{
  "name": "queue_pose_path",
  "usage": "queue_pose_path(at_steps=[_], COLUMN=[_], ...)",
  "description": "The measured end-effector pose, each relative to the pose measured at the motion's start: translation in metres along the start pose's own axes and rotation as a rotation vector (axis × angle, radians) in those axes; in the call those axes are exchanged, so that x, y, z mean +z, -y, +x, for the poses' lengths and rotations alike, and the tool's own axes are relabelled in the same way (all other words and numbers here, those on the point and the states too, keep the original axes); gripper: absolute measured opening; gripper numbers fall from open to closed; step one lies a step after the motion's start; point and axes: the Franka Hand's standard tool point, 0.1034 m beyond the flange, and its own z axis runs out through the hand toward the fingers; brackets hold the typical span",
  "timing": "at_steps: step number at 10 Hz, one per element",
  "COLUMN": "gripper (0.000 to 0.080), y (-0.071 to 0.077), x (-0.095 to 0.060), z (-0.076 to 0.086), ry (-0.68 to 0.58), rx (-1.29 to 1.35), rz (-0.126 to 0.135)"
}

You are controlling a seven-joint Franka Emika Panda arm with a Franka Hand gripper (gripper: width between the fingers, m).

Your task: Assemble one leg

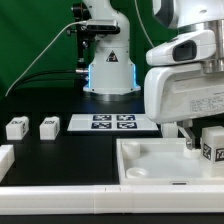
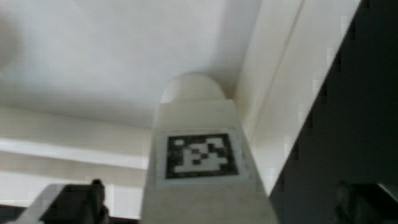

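Note:
One leg, a small white block with a square tag, stands upright at the exterior view's right edge, over the large white tray-like piece. My gripper is down around it. In the wrist view the leg runs between my two dark fingertips, with a gap showing on each side. Its rounded end points at the white tray-like piece. The gripper is open, with the jaws apart from the leg. Whether the leg's end sits in a corner socket is hidden.
Two more legs lie at the exterior view's left on the black table. The marker board lies at the middle back, in front of the arm's base. Another white piece shows at the lower left edge.

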Motion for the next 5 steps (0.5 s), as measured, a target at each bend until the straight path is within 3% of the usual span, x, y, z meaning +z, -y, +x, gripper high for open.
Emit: queue_pose_path(at_steps=[1,3,5], gripper=[0.0623,0.0289,0.0292], y=[-0.0025,-0.0046,-0.0046], x=[-0.0006,-0.0011,-0.0011], z=[0.0001,0.0006,0.0007], ry=[0.004,0.004,0.004], rx=[0.004,0.007,0.018], rz=[0.001,0.000,0.000])
